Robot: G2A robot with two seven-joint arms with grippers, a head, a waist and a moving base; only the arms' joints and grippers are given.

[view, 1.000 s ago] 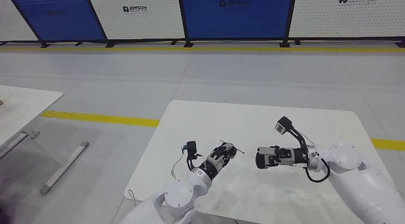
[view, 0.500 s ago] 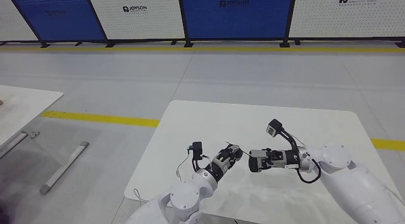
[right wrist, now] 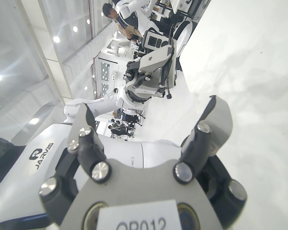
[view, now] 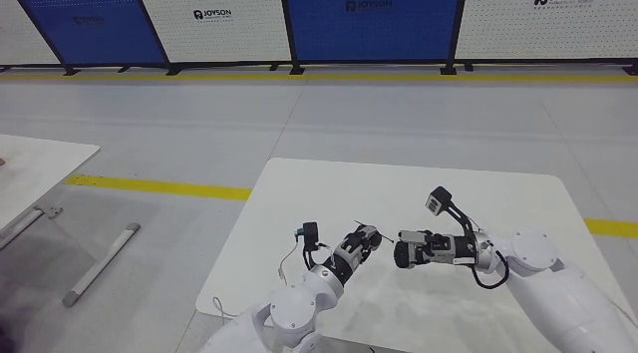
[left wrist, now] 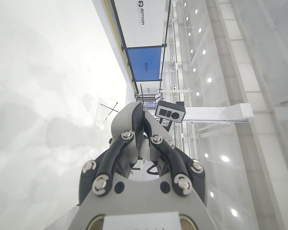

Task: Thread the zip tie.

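So, zip tie (left wrist: pixel 141 93): thin black strip pinched between the L gripper (left wrist: pixel 142 108) fingers, which are clamped tight on it. Its free end sticks out past the tips, held above the table (view: pixel 329 193).

In top view that gripper sits over the table's near half, approx mid-width, w/ the tie poking toward the R gripper (right wrist: pixel 148 102). The R gripper hangs over the same near half, a bit toward the table's right side, tips facing the L one; they are near but apart. R jaws are spread wide w/ nothing between them. Whether the tie's end reaches the R tips I can't tell; it is too thin in top view.

The R arm's wrist cam (left wrist: pixel 170 113) shows just behind the closed L fingers.

Around:
- Blue & white pegboard panels (view: pixel 374 4) stand well beyond the table's far edge.
- A yellow floor line (view: pixel 159 186) runs out from both sides of the table.
- A second white table (view: pixel 40 159) stands well off the table's left side.
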